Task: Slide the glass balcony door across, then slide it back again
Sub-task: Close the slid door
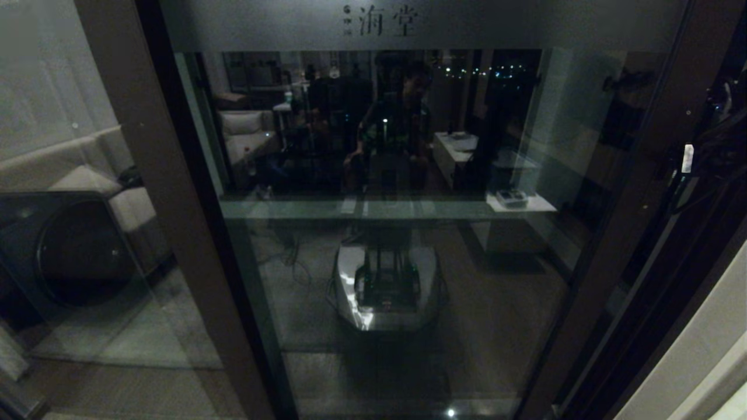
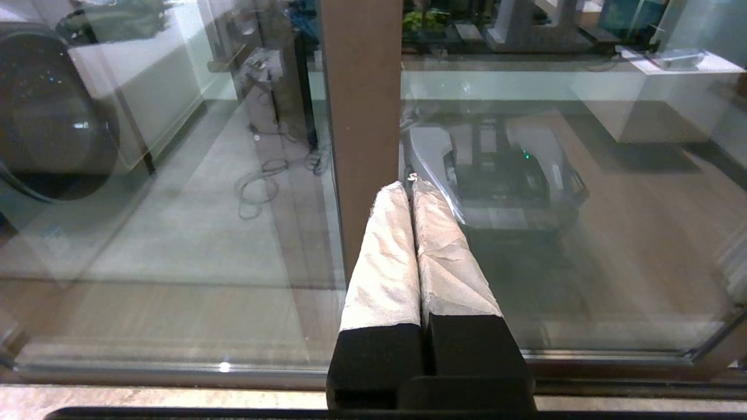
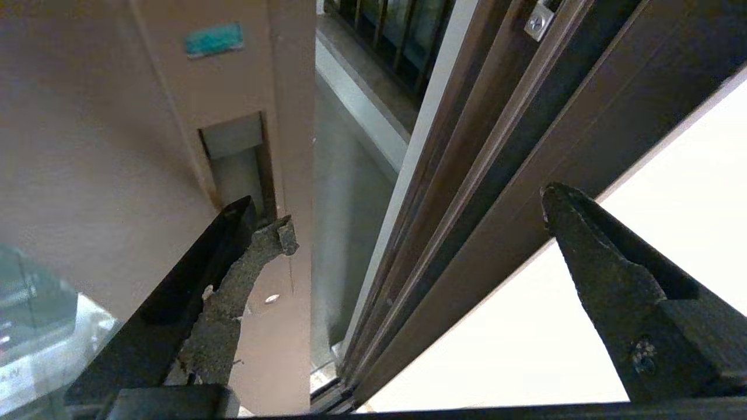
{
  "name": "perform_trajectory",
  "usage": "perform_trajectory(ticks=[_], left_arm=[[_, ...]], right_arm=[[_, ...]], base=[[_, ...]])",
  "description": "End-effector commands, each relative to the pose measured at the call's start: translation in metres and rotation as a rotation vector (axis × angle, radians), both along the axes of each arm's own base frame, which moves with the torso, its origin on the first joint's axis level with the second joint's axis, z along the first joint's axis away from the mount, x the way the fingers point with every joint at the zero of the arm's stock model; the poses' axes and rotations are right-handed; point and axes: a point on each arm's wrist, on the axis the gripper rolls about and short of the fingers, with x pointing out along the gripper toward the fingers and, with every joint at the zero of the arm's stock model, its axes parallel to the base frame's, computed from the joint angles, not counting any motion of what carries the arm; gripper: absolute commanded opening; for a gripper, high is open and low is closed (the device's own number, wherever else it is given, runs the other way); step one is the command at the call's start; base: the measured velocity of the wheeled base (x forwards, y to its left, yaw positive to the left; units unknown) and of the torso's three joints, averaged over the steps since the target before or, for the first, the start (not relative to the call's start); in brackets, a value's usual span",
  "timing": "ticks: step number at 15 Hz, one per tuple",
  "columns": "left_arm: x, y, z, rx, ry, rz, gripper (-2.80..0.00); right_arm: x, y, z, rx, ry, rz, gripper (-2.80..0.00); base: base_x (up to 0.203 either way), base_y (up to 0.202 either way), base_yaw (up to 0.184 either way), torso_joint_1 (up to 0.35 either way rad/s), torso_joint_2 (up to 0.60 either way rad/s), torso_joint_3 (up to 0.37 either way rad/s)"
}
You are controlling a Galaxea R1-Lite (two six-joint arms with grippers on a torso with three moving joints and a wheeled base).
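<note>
My right gripper (image 3: 408,210) spread wide at the glass balcony door (image 1: 379,233) stile's handle slot (image 3: 236,160), teal sticker (image 3: 214,38) unreadable, left gripper (image 2: 411,189) pinched closed, empty, before a brown post (image 2: 362,116), frosted band lettering (image 1: 388,22) reading 海堂

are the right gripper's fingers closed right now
No, the right gripper is open, one finger by the door handle slot.

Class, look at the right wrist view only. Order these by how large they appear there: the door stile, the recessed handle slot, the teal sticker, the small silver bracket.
1. Door stile, by far.
2. Recessed handle slot.
3. Teal sticker.
4. Small silver bracket, cut by the picture's edge; it looks close to the sticker, so that ranking is unsure.
</note>
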Motion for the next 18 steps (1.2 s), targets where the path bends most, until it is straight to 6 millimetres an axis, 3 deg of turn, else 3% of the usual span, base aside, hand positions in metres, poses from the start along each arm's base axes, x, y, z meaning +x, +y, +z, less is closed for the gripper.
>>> perform_trajectory(ticks=[1,18], left_arm=[[0.0,0.0,0.0,0.0,0.003,0.0,-2.8],[0.0,0.0,0.0,0.0,0.003,0.0,-2.8]], right_arm=[[0.004,-0.002,-0.002,-0.001,0.005,-0.003,0.0],[0.022,-0.013,-0.016,0.004,-0.004,-0.029,0.0]], base=[[0.0,0.0,0.0,0.0,0.0,0.0],[0.0,0.0,0.0,0.0,0.0,0.0]])
